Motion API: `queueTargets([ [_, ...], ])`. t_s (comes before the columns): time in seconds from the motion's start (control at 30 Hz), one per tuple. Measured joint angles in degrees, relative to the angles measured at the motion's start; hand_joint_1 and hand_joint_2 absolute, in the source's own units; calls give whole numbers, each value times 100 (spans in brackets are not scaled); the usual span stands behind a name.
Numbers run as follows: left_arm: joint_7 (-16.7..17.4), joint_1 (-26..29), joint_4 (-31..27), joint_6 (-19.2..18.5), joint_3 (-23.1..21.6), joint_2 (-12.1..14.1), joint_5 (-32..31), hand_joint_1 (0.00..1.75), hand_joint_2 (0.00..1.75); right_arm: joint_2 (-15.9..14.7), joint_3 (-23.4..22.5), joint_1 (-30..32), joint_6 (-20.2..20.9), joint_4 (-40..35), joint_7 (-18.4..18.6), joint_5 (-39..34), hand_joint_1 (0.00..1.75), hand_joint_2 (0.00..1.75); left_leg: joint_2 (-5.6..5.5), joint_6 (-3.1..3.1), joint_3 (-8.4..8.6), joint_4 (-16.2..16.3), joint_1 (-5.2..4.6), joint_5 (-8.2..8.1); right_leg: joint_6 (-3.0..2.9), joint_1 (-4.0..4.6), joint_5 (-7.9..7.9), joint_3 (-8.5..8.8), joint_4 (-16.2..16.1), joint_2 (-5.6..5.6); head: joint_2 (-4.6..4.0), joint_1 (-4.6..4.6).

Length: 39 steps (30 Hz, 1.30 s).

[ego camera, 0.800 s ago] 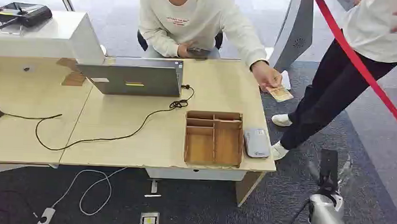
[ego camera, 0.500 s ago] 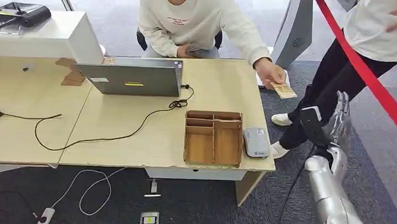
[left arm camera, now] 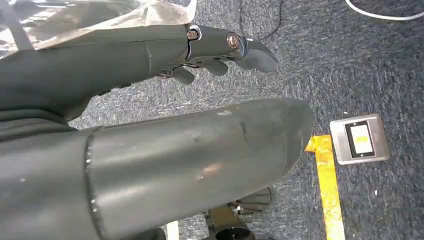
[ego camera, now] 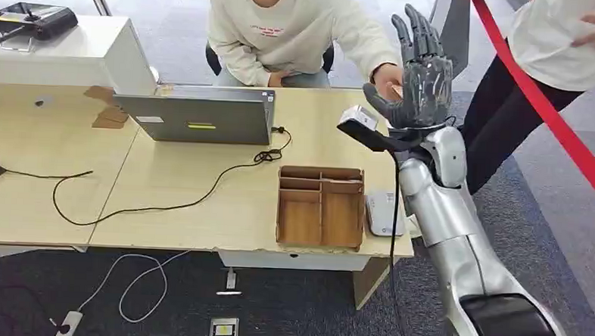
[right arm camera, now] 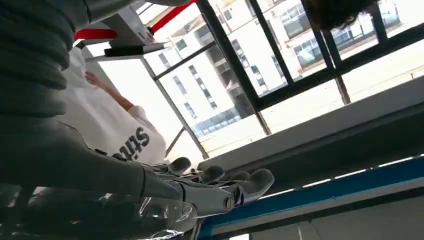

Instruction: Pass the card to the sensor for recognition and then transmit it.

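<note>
My right hand is raised at the far right corner of the worktop, palm forward and fingers spread, grasping nothing; it stands open like this so a flat thing can be put into it. The seated person's hand sits just in front of my palm, reaching out over the worktop's edge toward me. The card itself is hidden there; I judge it is in that hand, but I cannot tell for sure.

The sensor lies flat on the near right corner, just beside the right wall of the tray. That puts it close below my raised arm, so a short drop from here should bring a card over it.

My left hand hangs down over the carpet, fingers released and loosely straight, holding nothing, kept out of the way.

The next move, as I judge it, is closing on the card once it touches my palm.
</note>
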Motion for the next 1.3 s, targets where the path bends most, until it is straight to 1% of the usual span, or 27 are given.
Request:
queueTargets([
  [0.1, 0, 3, 0, 0, 0, 11, 9, 0, 0, 110, 219, -166, -47, 200, -64, -58, 0, 175, -1, 0, -1, 0, 0, 0, 0, -1, 0, 1, 0, 0, 0, 0],
  [0.23, -2, 15, 0, 0, 2, 17, 61, 0, 0, 219, 402, -283, -18, 431, -99, -158, 0, 175, -3, 0, -1, 1, -2, 0, 0, -1, 0, 0, 0, 0, 0, 0],
  [0.47, -13, 27, 0, 24, 9, 17, 125, 0, 0, 326, 555, -412, 78, 768, -129, -289, 0, 175, -5, 0, 0, 1, -2, 0, 0, -1, 0, -2, -1, 0, 0, -2],
  [0.77, -20, 30, 0, 50, 11, 17, 122, 0, 0, 363, 691, -503, 181, 1085, 142, -175, 0, 175, -4, 0, -1, 1, -2, 0, 0, -1, 0, -3, -1, 0, 0, 0],
  [1.13, -20, 31, 0, 52, 9, 17, 41, 0, 0, 339, 776, -576, 200, 1369, 210, -200, 0, 175, -4, 0, -2, 1, -3, -1, 0, -1, 0, -6, -1, 0, 0, 0],
  [1.17, -17, 31, 0, 52, 9, 17, 37, 0, 0, 335, 778, -576, 200, 1374, 210, -206, 9, 175, -4, 0, -2, 1, -2, -1, 0, -1, 0, -7, -1, 0, 0, 0],
  [1.2, -17, 31, 0, 54, 9, 17, 37, 0, 0, 326, 781, -576, 200, 1374, 212, -215, 101, 175, -4, 0, -2, 1, -2, -1, 0, -1, 0, -7, -1, 0, 0, 0],
  [1.23, -17, 31, 0, 52, 9, 17, 37, 0, 0, 317, 785, -576, 200, 1374, 212, -215, 101, 175, -4, 0, -2, 1, -2, -1, 0, -1, 0, -7, -1, 0, 0, 0],
  [1.27, -18, 31, 0, 54, 9, 17, 37, 0, 0, 313, 789, -575, 200, 1376, 212, -215, 175, 175, -4, 0, -2, 1, -2, -1, 0, -1, 0, -7, -1, 0, 0, 0],
  [1.3, -20, 31, 0, 55, 9, 17, 35, 0, 0, 313, 792, -575, 205, 1380, 212, -217, 175, 175, -3, 0, -2, 1, -2, -1, 0, -1, 0, -7, -1, 1, 0, 0],
])
